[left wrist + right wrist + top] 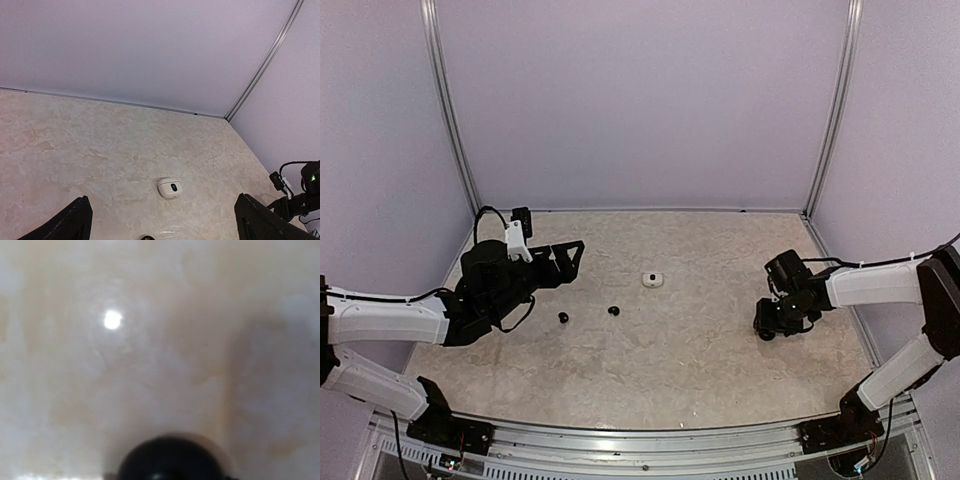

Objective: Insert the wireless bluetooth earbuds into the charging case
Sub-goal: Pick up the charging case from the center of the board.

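Two tiny glossy black earbuds lie on the marbled table, one (563,317) to the left of the other (613,311); the rim of one (146,238) peeks in at the bottom of the left wrist view. Behind them sits a small white pebble-shaped thing with a black spot. My left gripper (570,255) (162,215) hovers open above the table, left of the buds. My right gripper (767,328) points down at the table on the right. A rounded black thing (170,460) fills the bottom of its view; its fingers are hidden.
Pale walls and metal corner posts (830,110) close in the table at the back and sides. The right arm (880,285) reaches in from the right edge. Both arm bases stand on the rail along the near edge (640,445).
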You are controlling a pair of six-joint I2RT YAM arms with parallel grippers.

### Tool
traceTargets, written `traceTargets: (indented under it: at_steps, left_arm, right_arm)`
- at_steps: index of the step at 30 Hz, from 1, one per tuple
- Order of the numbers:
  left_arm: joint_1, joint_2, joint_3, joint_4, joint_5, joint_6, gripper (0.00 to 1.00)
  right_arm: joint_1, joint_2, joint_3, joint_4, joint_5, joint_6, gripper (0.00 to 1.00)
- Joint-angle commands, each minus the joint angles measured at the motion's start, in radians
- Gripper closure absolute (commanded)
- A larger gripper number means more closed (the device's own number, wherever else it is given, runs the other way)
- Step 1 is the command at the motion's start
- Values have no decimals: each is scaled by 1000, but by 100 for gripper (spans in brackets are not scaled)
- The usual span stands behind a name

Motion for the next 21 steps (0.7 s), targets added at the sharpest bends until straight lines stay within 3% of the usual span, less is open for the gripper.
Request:
traceTargets:
  at_steps: [1,8,14,17,21]
  left_arm:
    - [8,9,18,4,12,6,1]
    - [8,10,12,13,76,61,1]
    - [6,10,-10,67,205,128,1]
    - [-23,6,-51,159,243,165,1]
    - [-126,29,-74,263,162,277,1]
  right_arm:
    - [-9,19,-1,38,-72,-39,51]
    - [-6,-34,76,75,-240,-224,60]
    - [-7,-75,168,106,-553,-380,64]
    - [-6,-111,191,162,-628,-342,66]
    - [-6,-198,155,399,-617,-148,67]
